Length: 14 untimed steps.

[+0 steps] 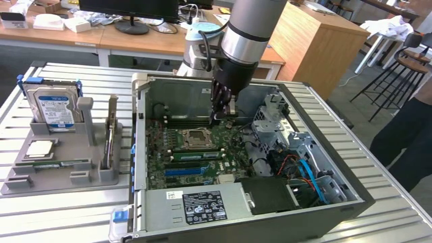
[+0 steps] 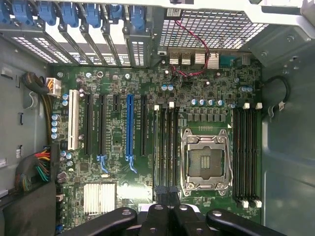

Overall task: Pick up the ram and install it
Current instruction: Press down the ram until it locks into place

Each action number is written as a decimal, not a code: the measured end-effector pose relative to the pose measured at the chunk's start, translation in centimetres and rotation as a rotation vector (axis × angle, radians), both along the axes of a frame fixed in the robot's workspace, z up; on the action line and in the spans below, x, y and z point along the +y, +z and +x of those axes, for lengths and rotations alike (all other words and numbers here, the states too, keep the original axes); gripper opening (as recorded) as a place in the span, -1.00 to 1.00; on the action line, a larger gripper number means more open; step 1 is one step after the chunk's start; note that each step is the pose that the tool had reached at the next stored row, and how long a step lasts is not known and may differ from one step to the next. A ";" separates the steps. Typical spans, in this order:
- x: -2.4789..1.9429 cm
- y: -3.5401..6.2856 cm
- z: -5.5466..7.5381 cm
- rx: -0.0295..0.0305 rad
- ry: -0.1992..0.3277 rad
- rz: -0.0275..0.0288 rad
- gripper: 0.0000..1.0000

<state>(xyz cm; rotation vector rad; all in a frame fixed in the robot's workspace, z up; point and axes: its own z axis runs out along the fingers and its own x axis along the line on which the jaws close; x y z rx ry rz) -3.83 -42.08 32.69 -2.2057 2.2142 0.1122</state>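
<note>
Now the gripper hangs inside the open computer case, low over the motherboard, near the empty processor socket. Its fingers are closed together. In the exterior view I cannot tell surely whether something thin is between them; in the wrist view the black fingers meet just above the group of black memory slots beside the socket, and a small dark piece stands at their tips, but I cannot say if it is the ram.

On the motherboard, in the exterior view, one green stick lies in a slot below the socket, with a blue slot near it. Another pair of black slots is on the other side of the socket in the wrist view.

At the exterior view's left, on the slatted metal table, a grey holder carries a hard drive standing upright and a thin stick standing on its edge, well apart from the gripper. A person stands at the exterior view's right.
</note>
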 end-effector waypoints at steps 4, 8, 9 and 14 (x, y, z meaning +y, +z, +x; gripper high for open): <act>0.00 0.00 0.0 0.0001 0.000 0.0000 -0.80; 0.00 0.00 0.0 0.0000 0.000 0.0000 -0.80; 0.00 0.00 0.0 0.0001 -0.001 0.0000 -0.80; 0.01 -0.06 0.0 0.0000 -0.063 0.0000 -0.80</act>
